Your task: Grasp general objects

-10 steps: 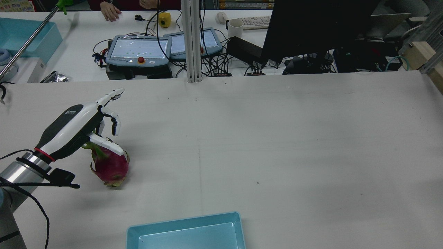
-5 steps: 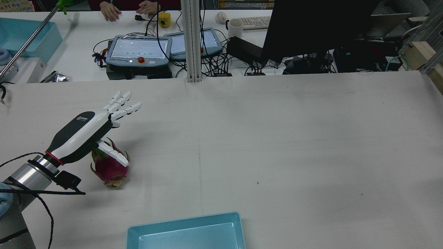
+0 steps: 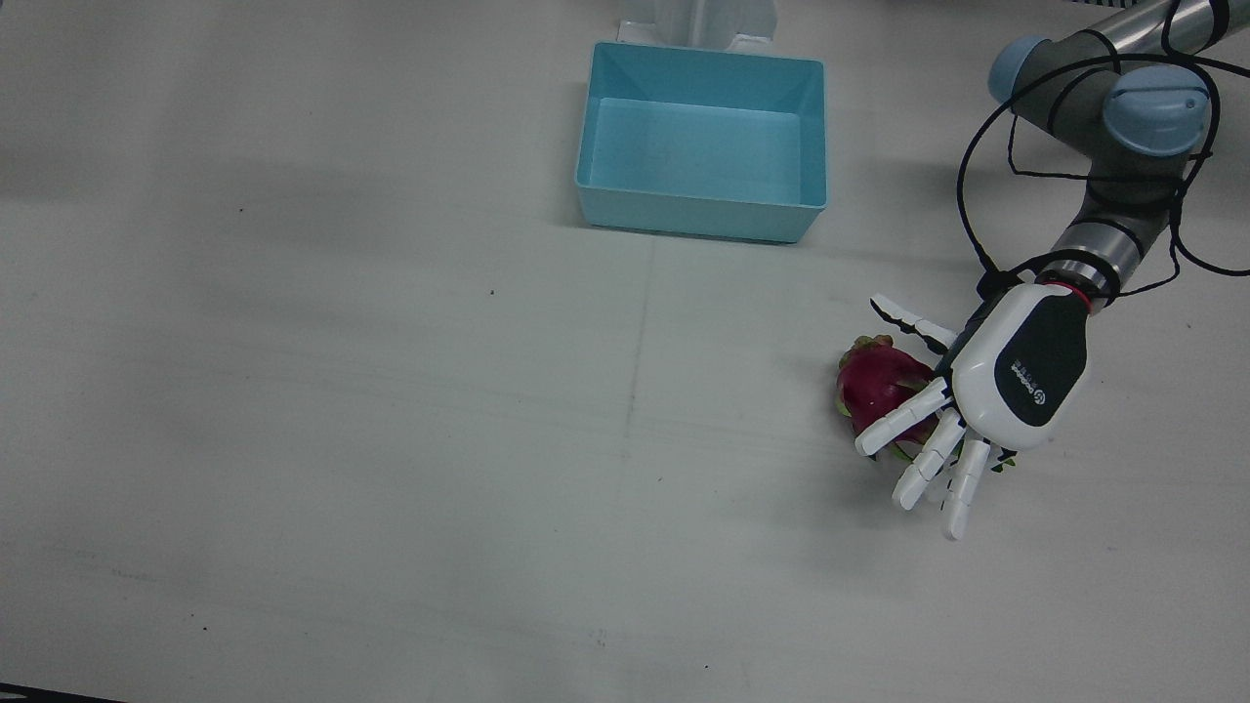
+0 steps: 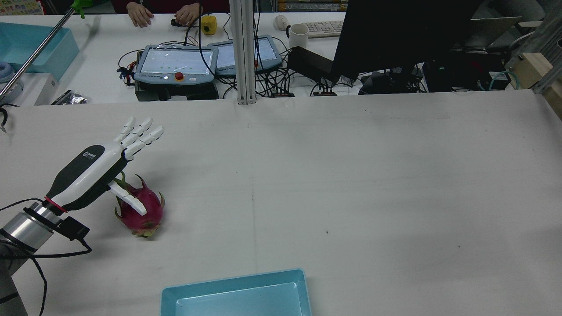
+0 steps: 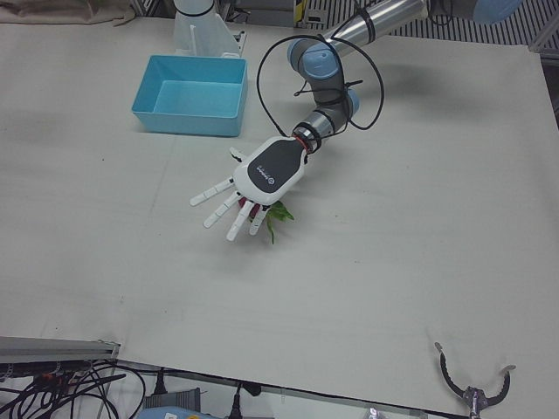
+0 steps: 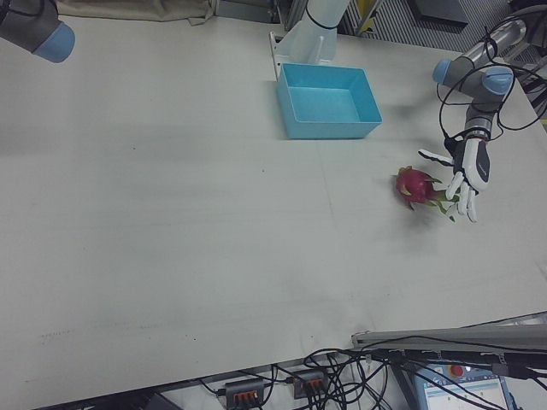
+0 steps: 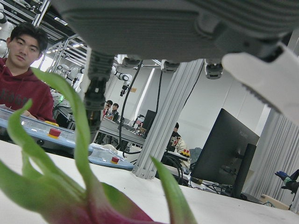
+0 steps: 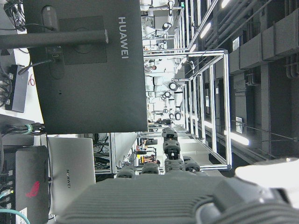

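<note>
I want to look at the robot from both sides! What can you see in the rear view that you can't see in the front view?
Only the rear view shows the operators' desk behind the table: a white mug, a keyboard, a black monitor and a person's hands.

Only the front view shows the whole blue bin and the arm's grey-blue elbow joints.

Both show the left hand, fingers spread, above the pink dragon fruit lying on the white table.

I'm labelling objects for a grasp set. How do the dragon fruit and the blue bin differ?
The dragon fruit is rounded, magenta with green scales; the blue bin is boxy and pale blue. The fruit lies under the open left hand; the bin stands apart, empty. Both rest on the table.
</note>
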Motion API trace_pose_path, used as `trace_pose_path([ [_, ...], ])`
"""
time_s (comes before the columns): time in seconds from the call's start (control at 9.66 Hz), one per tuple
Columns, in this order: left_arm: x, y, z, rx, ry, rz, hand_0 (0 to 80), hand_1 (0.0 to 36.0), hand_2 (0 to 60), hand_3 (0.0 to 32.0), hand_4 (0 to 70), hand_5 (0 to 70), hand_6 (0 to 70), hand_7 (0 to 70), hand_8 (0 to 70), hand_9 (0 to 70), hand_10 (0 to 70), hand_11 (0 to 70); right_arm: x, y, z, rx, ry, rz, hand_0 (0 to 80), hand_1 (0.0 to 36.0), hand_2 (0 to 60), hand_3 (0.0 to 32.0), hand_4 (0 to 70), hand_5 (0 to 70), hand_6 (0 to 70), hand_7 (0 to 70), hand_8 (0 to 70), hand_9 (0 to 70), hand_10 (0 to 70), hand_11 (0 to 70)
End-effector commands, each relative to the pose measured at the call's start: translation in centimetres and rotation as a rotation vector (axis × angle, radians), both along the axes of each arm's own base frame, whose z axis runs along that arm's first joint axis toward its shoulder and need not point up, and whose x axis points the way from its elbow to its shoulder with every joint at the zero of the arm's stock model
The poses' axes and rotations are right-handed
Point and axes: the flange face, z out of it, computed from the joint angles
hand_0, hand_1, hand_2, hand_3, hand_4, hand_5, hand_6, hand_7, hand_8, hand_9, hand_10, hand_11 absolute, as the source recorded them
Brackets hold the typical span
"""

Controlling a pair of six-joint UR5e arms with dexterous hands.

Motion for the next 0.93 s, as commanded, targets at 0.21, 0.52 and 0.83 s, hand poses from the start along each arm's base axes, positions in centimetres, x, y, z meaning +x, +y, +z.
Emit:
trace_pose_path([
  [0.21, -3.0, 2.7, 6.7, 0.105, 0.049, -0.007, 40.8, 3.6, 0.0, 32.0, 0.0, 0.0, 0.0, 0.0, 1.1, 0.0, 0.0, 0.0, 0.1, 0.0, 0.0, 0.000, 0.000, 0.001, 0.0, 0.0, 0.0, 0.0, 0.0, 0.0, 0.0, 0.0, 0.0, 0.0, 0.0, 0.0],
  [0.52, -2.9, 3.7, 6.5, 0.225, 0.041, 0.046, 41.2, 4.1, 0.0, 32.0, 0.0, 0.0, 0.0, 0.0, 1.2, 0.0, 0.0, 0.0, 0.1, 0.0, -0.1, 0.001, 0.000, 0.001, 0.0, 0.0, 0.0, 0.0, 0.0, 0.0, 0.0, 0.0, 0.0, 0.0, 0.0, 0.0],
  [0.83, -0.4, 2.2, 3.7, 0.239, 0.029, 0.037, 41.1, 4.4, 0.0, 32.0, 0.0, 0.0, 0.0, 0.0, 1.6, 0.0, 0.0, 0.0, 0.1, 0.0, -0.1, 0.003, 0.000, 0.001, 0.0, 0.0, 0.0, 0.0, 0.0, 0.0, 0.0, 0.0, 0.0, 0.0, 0.0, 0.0],
])
